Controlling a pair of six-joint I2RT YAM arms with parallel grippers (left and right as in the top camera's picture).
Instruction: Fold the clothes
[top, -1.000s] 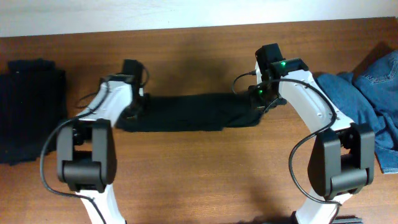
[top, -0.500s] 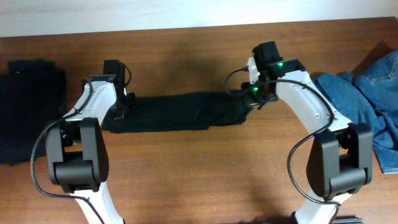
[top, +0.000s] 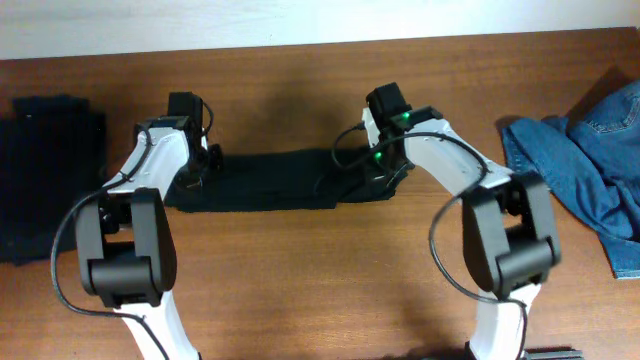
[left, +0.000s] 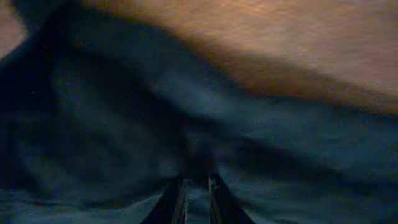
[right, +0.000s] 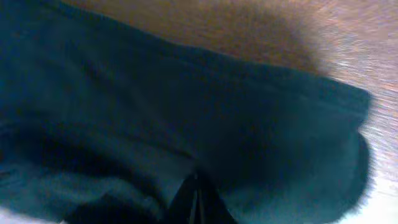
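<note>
At opposite ends of the black garment (top: 270, 180), left fingers (left: 185, 199), slightly open, and right fingers (right: 196, 196), closed tight on cloth, work on it along the counter (top: 300, 280), likely for folding.

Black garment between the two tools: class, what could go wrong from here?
1. The right tool seems to pinch only a thin fold of the black garment; it may slip free when pulled.
2. The garment lies bunched near that tool, so a fold could trap creases.
3. The left tool is at the opposite end, not holding it; uneven pulling could skew the garment.
</note>
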